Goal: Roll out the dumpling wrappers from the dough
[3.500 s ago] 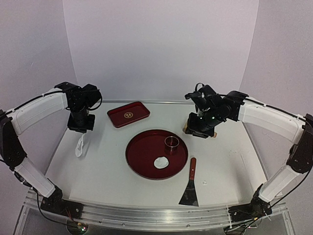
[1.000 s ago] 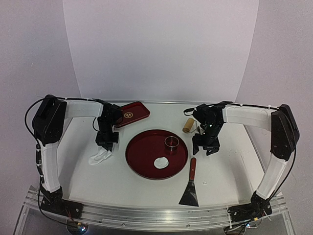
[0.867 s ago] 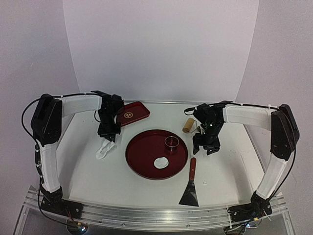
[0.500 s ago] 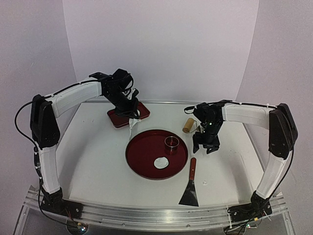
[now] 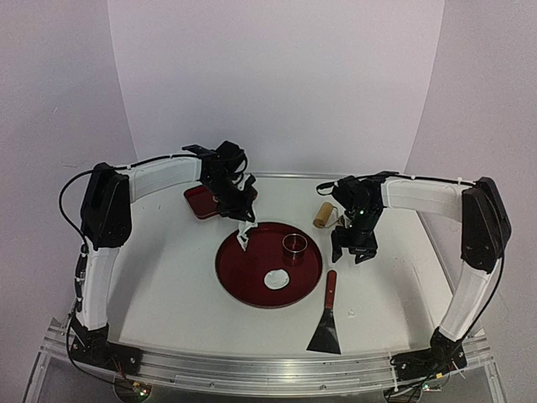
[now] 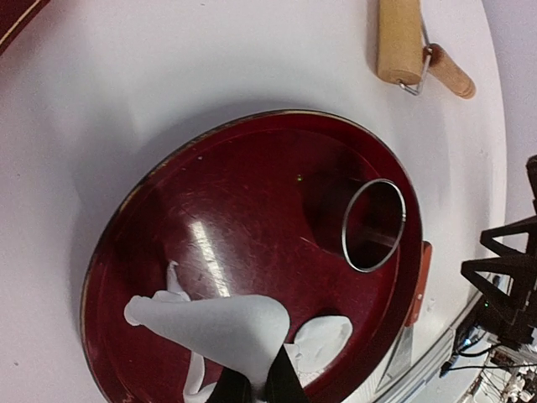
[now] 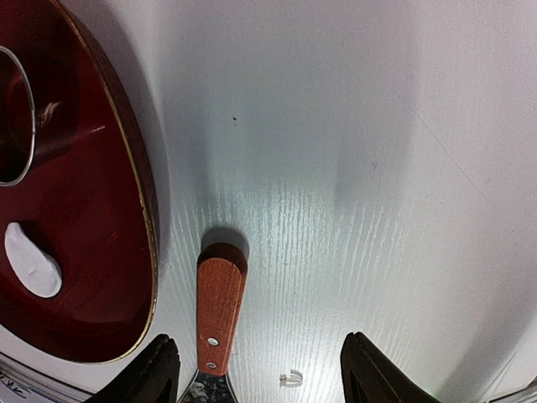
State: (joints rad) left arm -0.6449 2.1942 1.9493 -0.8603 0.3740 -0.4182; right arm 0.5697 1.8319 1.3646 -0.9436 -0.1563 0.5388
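Observation:
My left gripper [image 5: 241, 220] is shut on the dough [image 6: 220, 329], a limp white scrap [image 5: 244, 236] that hangs over the far left of the round red tray [image 5: 243, 281]. A small round white dumpling wrapper [image 5: 276, 279] lies flat in the tray's near part and also shows in the left wrist view [image 6: 321, 341] and right wrist view [image 7: 32, 260]. The metal ring cutter [image 5: 294, 245] stands in the tray's far right [image 6: 373, 225]. My right gripper [image 5: 356, 252] is open and empty over the table, right of the tray, above the spatula's wooden handle [image 7: 219, 312].
A wooden rolling pin [image 5: 322, 214] lies behind my right gripper. A spatula [image 5: 326, 326] lies at the tray's near right. A small rectangular red tray [image 5: 200, 201] sits at the back, partly hidden by my left arm.
My left gripper picked the dough scrap off the table at the left and carried it right, over the round tray's far left edge. My right gripper moved nearer from over the rolling pin, then held still beside the tray.

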